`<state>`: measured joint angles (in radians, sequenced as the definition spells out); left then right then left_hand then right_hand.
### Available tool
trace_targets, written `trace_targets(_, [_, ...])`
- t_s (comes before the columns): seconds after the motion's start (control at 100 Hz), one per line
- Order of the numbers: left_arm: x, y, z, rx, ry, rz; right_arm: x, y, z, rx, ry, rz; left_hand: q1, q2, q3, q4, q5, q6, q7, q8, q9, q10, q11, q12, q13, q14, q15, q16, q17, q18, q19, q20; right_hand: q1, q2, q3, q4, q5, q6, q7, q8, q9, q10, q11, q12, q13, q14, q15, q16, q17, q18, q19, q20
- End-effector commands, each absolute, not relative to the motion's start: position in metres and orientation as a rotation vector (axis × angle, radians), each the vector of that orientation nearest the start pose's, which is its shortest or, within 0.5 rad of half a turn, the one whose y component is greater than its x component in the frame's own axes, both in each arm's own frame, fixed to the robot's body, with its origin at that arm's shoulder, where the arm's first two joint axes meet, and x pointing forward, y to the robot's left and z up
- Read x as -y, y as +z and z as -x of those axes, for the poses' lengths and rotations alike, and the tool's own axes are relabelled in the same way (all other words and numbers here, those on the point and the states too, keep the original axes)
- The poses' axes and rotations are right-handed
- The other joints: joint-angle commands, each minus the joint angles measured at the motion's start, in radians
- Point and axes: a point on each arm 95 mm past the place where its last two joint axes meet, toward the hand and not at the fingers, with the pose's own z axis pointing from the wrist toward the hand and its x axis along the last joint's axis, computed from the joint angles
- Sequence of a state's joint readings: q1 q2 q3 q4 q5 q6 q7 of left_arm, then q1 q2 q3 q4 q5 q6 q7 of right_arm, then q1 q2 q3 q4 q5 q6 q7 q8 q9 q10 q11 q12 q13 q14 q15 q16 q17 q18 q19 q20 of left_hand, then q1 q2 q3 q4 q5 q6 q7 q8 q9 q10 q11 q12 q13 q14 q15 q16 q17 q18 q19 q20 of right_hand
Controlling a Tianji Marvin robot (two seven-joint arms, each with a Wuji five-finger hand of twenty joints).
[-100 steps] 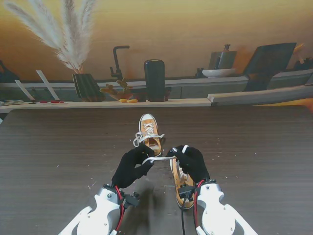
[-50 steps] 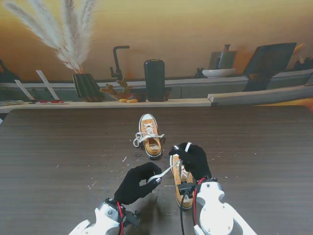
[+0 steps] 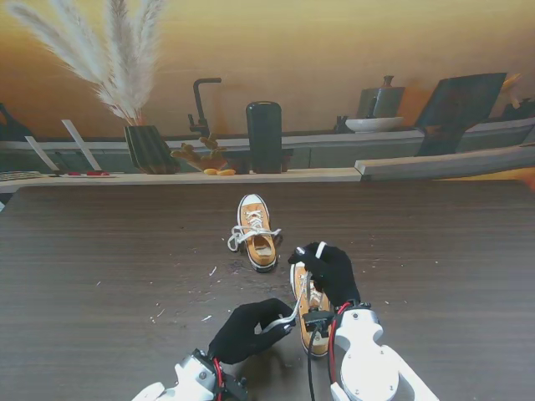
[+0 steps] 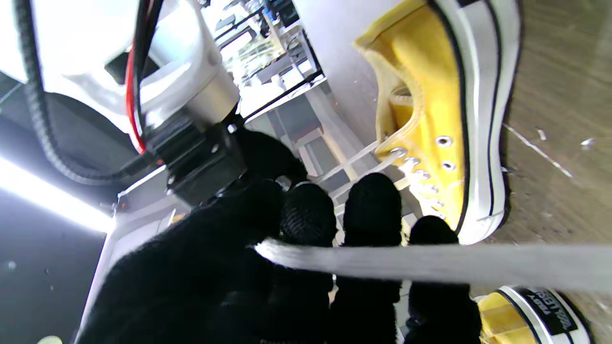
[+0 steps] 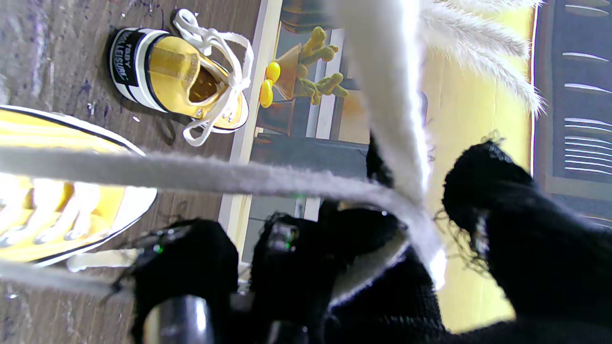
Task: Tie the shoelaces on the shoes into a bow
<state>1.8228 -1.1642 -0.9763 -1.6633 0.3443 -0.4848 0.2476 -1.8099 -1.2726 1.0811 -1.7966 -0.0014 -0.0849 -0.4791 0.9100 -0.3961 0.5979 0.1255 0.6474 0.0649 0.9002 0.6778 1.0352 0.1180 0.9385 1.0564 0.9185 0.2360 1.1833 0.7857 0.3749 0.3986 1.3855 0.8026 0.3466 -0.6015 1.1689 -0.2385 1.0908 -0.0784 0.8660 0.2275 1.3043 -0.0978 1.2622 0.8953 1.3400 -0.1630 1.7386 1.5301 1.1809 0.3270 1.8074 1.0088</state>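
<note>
Between the fingers [image 4: 373, 200] of the left hand [image 3: 251, 330] runs a flat white lace [image 3: 288, 313]. That hand is partly open around the lace and holds it out to the side of the near shoe [image 3: 311, 313]. The right hand [image 3: 330, 271] sits over the same shoe, and its fingers [image 5: 502, 215] are curled around another piece of lace [image 5: 382, 95], which crosses the first one close to the fingertips.

The near shoe lies on the bench [image 3: 100, 251] right under the right hand's fingers. The far shoe [image 3: 255, 230] stands past both hands, and its lace is already in a bow.

The lace looks soft, floppy and light. It will bend any way and can slip out of a loose hold, so a firm pinch near the crossing seems best. The shoe looks light too, so I think a hard pull could drag it along the bench.
</note>
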Motion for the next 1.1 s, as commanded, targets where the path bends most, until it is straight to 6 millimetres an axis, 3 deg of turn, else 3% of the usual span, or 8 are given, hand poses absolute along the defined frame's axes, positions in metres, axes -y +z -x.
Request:
trace_targets(0.0, [0.121,-0.369,-0.259,-1.149,-2.514,1.772,-0.088,-0.322,-0.314,0.248,-2.292,2.184,0.042,0.022,-0.054,-0.022,-0.016,-0.112,-0.036,-0.045,-0.024,-0.029,-0.02,-0.026,-0.018,-0.03,-0.027,0.016,-0.016,-0.071,-0.007,-0.013,0.013,-0.009,0.027,-0.029,0.027,0.11,0.018,-0.019,0.148,0.15,0.115,-0.004,-0.022,-0.14,0.046,0.006,0.018,0.014,0.287,-0.005])
trace_targets(0.38, [0.126,-0.371,-0.257,-1.358,-2.408,1.634,-0.086,-0.321,-0.314,0.244,-2.294,2.173,0.151,0.105,-0.306,-0.042,-0.032,-0.08,-0.247,-0.206,-0.082,-0.062,-0.13,-0.049,-0.085,-0.079,-0.109,0.007,-0.066,-0.098,-0.065,-0.031,0.015,-0.011,0.025,-0.029,0.023,0.108,0.017,-0.018,0.147,0.15,0.117,-0.008,-0.022,-0.14,0.046,0.006,0.017,0.014,0.287,-0.011])
trace_targets(0.61, [0.126,-0.369,-0.255,-1.461,-2.328,1.57,-0.086,-0.321,-0.314,0.234,-2.291,2.16,0.186,0.143,-0.378,-0.042,-0.024,-0.047,-0.375,-0.304,-0.11,-0.063,-0.168,-0.054,-0.116,-0.092,-0.148,0.002,-0.093,-0.106,-0.1,-0.038,0.017,-0.012,0.025,-0.031,0.022,0.108,0.018,-0.018,0.147,0.15,0.117,-0.009,-0.022,-0.14,0.046,0.006,0.017,0.014,0.287,-0.013])
trace_targets(0.69, [0.125,-0.367,-0.253,-1.558,-2.278,1.573,-0.085,-0.32,-0.314,0.23,-2.291,2.157,0.096,0.178,-0.401,-0.022,-0.043,-0.032,-0.46,-0.333,-0.161,-0.053,-0.23,-0.069,-0.165,-0.092,-0.211,-0.008,-0.124,-0.118,-0.145,-0.049,0.016,-0.012,0.025,-0.031,0.021,0.108,0.017,-0.018,0.147,0.15,0.117,-0.009,-0.022,-0.14,0.046,0.006,0.017,0.014,0.287,-0.013])
trace_targets(0.73, [0.124,-0.366,-0.252,-1.613,-2.247,1.574,-0.085,-0.32,-0.314,0.229,-2.291,2.155,-0.038,0.246,-0.439,-0.007,-0.069,-0.014,-0.532,-0.34,-0.228,-0.037,-0.261,-0.173,-0.221,-0.086,-0.279,-0.012,-0.156,-0.124,-0.193,-0.06,0.016,-0.011,0.025,-0.031,0.021,0.108,0.017,-0.019,0.147,0.15,0.117,-0.009,-0.022,-0.14,0.046,0.006,0.017,0.014,0.287,-0.013])
trace_targets(0.78, [0.123,-0.364,-0.25,-1.665,-2.215,1.57,-0.085,-0.32,-0.315,0.226,-2.292,2.153,-0.105,0.269,-0.485,0.004,-0.083,-0.011,-0.567,-0.359,-0.264,-0.031,-0.286,-0.2,-0.255,-0.084,-0.322,-0.018,-0.175,-0.129,-0.228,-0.07,0.016,-0.012,0.025,-0.031,0.021,0.108,0.017,-0.019,0.147,0.15,0.117,-0.009,-0.022,-0.14,0.046,0.006,0.017,0.014,0.287,-0.014])
trace_targets(0.93, [0.121,-0.36,-0.246,-1.733,-2.133,1.533,-0.083,-0.319,-0.315,0.223,-2.295,2.149,-0.202,0.283,-0.541,0.017,-0.105,-0.013,-0.623,-0.371,-0.345,-0.021,-0.36,-0.238,-0.333,-0.083,-0.428,-0.033,-0.223,-0.139,-0.319,-0.089,0.014,-0.01,0.024,-0.031,0.019,0.105,0.017,-0.019,0.147,0.149,0.117,-0.01,-0.022,-0.14,0.046,0.006,0.017,0.013,0.287,-0.015])
trace_targets(1.09, [0.12,-0.354,-0.236,-1.767,-2.006,1.468,-0.083,-0.319,-0.315,0.22,-2.294,2.15,-0.244,0.3,-0.571,0.01,-0.122,-0.003,-0.671,-0.386,-0.394,-0.016,-0.414,-0.265,-0.381,-0.084,-0.491,-0.04,-0.243,-0.149,-0.357,-0.087,0.013,-0.008,0.024,-0.031,0.019,0.105,0.016,-0.019,0.147,0.144,0.115,-0.01,-0.022,-0.14,0.046,0.006,0.017,0.013,0.287,-0.017])
